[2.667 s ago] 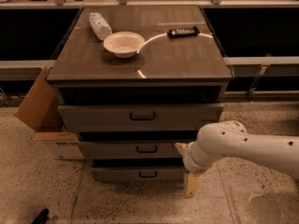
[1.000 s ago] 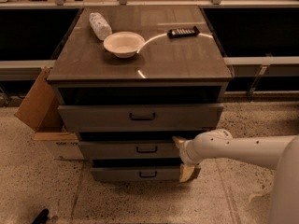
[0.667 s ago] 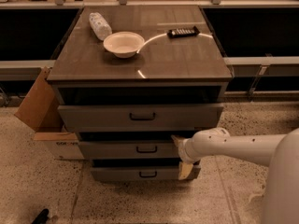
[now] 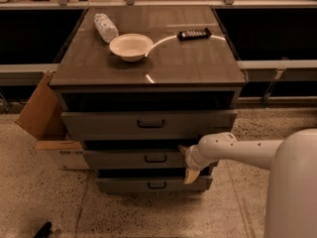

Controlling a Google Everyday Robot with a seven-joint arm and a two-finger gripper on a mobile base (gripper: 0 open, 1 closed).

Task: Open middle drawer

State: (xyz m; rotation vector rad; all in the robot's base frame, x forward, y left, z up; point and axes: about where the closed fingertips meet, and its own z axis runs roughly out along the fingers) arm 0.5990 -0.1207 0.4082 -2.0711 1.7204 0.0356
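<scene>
My claw [image 4: 187, 163] sits at the right end of the middle drawer [image 4: 124, 159], lower centre; it is mostly open, though I cannot tell whether it is moving. Bowl [image 4: 131, 46] and bottle [image 4: 105, 27] rest on the tabletop [image 4: 198, 63]; a cardboard box [image 4: 42, 110] stands left.

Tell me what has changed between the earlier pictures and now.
The gripper moved left and down, to the right end of the middle drawer. The drawer is no further out; the bowl, plastic bottle and remote stayed in place.
</scene>
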